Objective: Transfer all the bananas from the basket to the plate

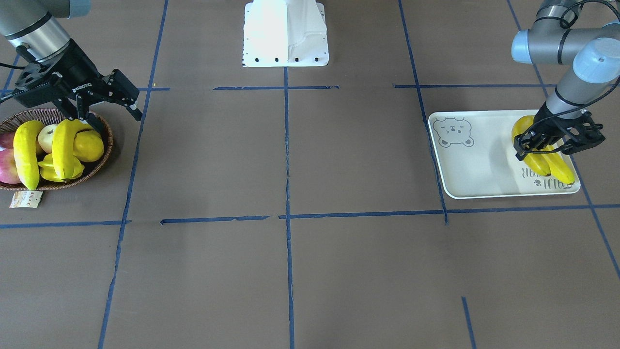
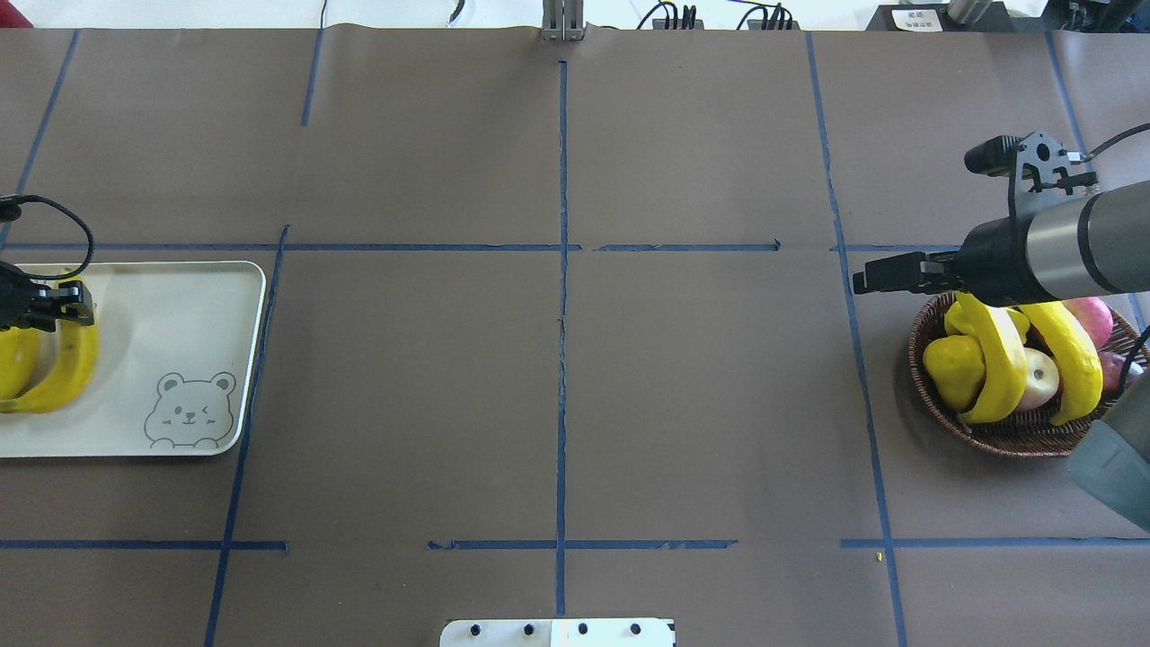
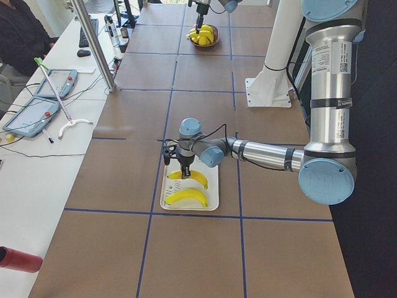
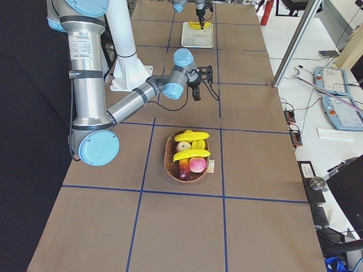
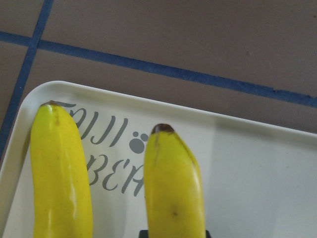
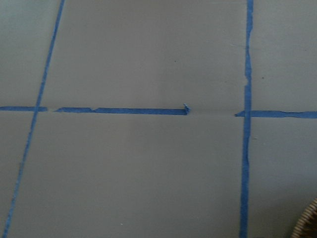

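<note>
Yellow bananas (image 1: 557,169) lie as a pair at the plate's (image 1: 474,160) lettered end, leaving room for the rest. Two more bananas (image 1: 26,152) rest across other fruit in the basket (image 1: 107,145). Low over the plated pair sits the left gripper (image 1: 542,148); pinching or released, I cannot tell. Spread and empty, the right gripper (image 1: 116,120) hangs by the basket's far rim, likely poised to pick. Brown table (image 1: 339,266), blue tape grid (image 1: 286,160); a white bench (image 3: 37,155) with tablets (image 3: 37,115) runs alongside.

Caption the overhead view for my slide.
Two bananas on the plate by the left gripper; two others in the basket near the right gripper.
</note>
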Controlling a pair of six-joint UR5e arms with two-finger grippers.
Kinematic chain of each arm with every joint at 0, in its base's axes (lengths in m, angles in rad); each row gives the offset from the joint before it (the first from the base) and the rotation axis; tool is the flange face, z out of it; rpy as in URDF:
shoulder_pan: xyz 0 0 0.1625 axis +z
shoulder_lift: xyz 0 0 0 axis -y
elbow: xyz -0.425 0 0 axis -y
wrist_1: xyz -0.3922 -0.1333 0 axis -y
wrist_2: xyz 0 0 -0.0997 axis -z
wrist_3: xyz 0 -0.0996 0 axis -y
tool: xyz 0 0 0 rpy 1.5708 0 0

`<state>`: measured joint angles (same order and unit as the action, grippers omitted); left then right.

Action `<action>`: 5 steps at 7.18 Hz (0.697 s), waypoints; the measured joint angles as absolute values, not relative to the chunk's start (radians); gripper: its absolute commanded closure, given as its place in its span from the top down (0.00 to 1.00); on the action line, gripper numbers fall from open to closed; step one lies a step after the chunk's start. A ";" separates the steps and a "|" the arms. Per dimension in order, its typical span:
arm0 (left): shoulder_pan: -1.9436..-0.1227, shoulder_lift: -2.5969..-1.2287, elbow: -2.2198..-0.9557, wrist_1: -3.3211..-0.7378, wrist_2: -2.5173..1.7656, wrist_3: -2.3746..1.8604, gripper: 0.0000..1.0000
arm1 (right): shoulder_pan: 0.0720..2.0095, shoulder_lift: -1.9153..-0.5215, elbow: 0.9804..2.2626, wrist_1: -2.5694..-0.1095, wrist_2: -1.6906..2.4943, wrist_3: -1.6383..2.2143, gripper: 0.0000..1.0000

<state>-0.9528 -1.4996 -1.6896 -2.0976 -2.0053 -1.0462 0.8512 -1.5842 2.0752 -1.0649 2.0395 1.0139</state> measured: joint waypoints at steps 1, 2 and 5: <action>-0.953 -1.500 -1.696 -2.098 -2.006 -1.046 0.99 | 0.870 -1.618 2.074 -1.067 2.047 0.960 1.00; -0.954 -1.502 -1.713 -2.096 -2.009 -1.046 0.99 | 0.886 -1.646 2.072 -1.075 2.052 0.916 1.00; -0.985 -1.527 -1.803 -2.021 -2.058 -1.048 0.99 | 0.908 -1.718 2.070 -1.090 2.066 0.850 1.00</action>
<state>-0.9849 -1.5271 -1.8029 -2.0213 -2.0579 -1.0475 0.9077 -1.7183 2.0702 -1.0897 2.0658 0.8496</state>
